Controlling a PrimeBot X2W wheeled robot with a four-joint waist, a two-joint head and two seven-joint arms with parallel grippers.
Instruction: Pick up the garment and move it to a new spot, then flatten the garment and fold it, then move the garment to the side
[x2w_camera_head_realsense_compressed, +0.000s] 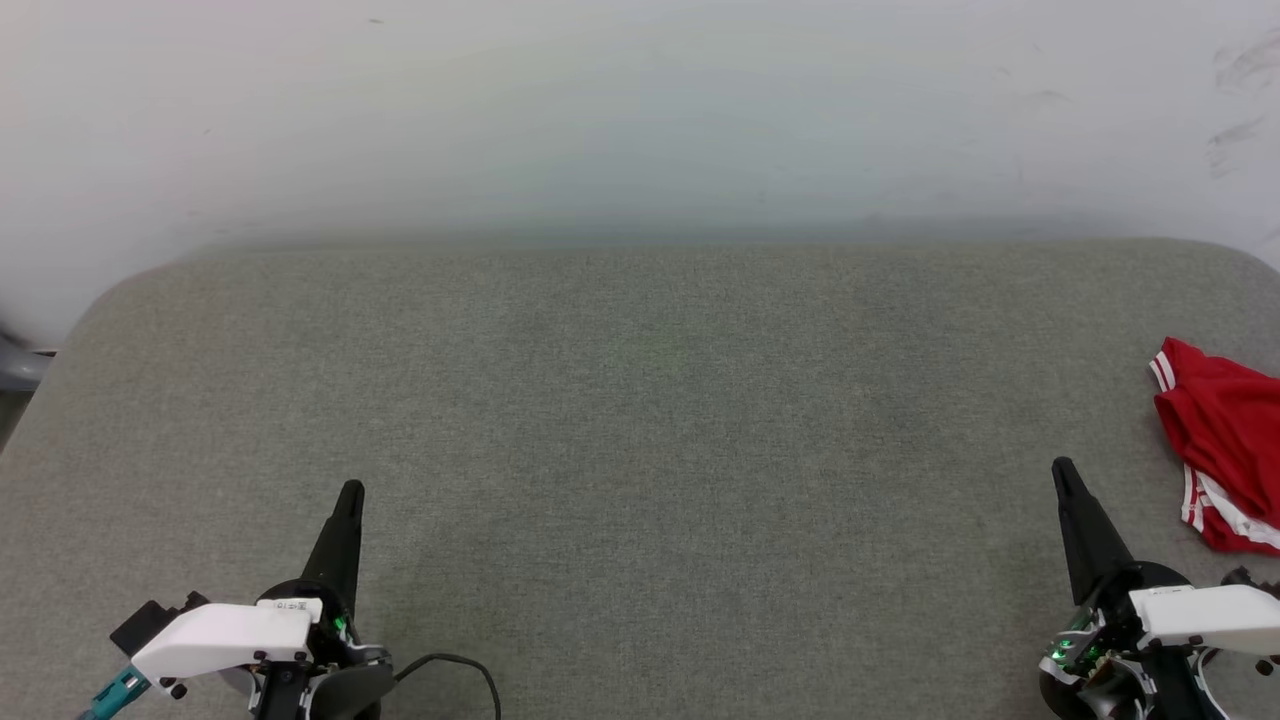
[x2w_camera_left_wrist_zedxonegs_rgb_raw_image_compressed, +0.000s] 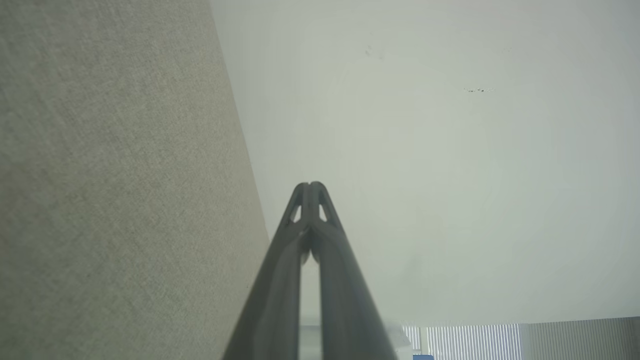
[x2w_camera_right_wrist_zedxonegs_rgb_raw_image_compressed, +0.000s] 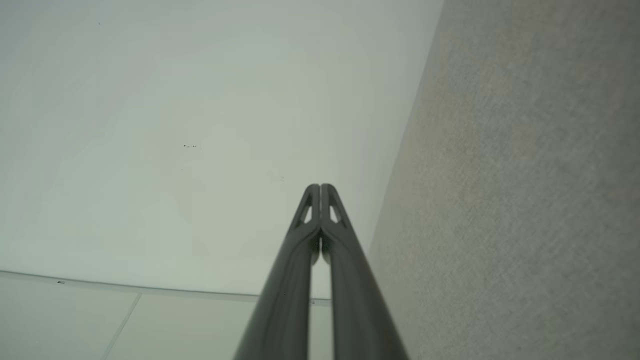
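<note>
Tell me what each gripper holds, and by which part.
Nothing: left gripper and right gripper are shut, empty; the crumpled red-and-white fabric T-shirt lies apart at the right.

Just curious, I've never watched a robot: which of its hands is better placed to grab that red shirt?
Probably the right hand: the red shirt lies crumpled just to its right, while the left hand sits far across the grey table.

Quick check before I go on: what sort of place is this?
Probably an indoor room or lab: a grey fabric-covered surface, perhaps a bed or padded table, set against a scuffed white wall, with a red garment crumpled at its right edge.
</note>
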